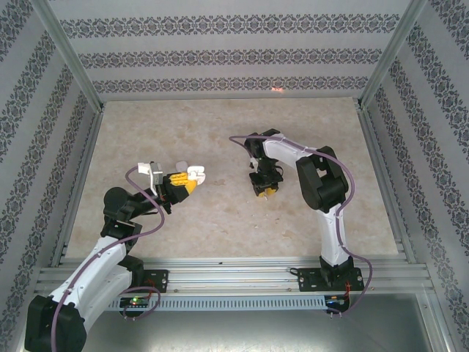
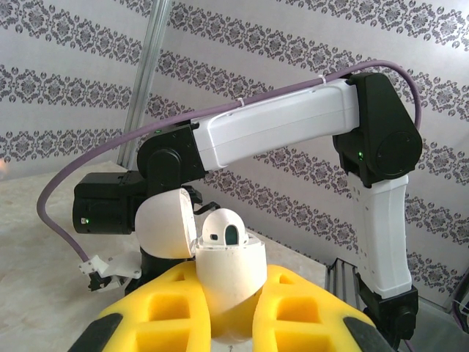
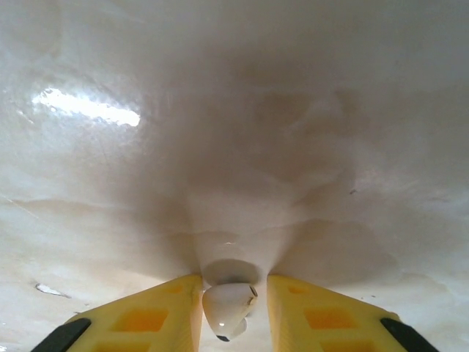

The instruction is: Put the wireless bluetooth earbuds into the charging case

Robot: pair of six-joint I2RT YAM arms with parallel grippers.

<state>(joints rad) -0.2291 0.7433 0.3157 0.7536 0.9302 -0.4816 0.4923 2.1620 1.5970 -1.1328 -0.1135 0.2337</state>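
**Claws: one holds the case, one pinches an earbud**

Right claw [image 3: 231,312] is closed on an earbud [image 3: 229,308], low over the surface [image 3: 234,110]. Left claw [image 2: 231,312] grips the charging case [image 2: 229,275], lid open, one earbud seemingly seated already. Step in hand: second earbud pickup. Next, I judge: lift, carry across, align with the empty socket. Right arm points down; left arm reaches inward, raised.

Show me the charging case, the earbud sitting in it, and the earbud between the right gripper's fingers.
charging case [image 2: 231,275], left wrist view, front of its body.
seated earbud [image 2: 223,229], left wrist view, its rounded top.
second earbud [image 3: 227,308], right wrist view, its white body.
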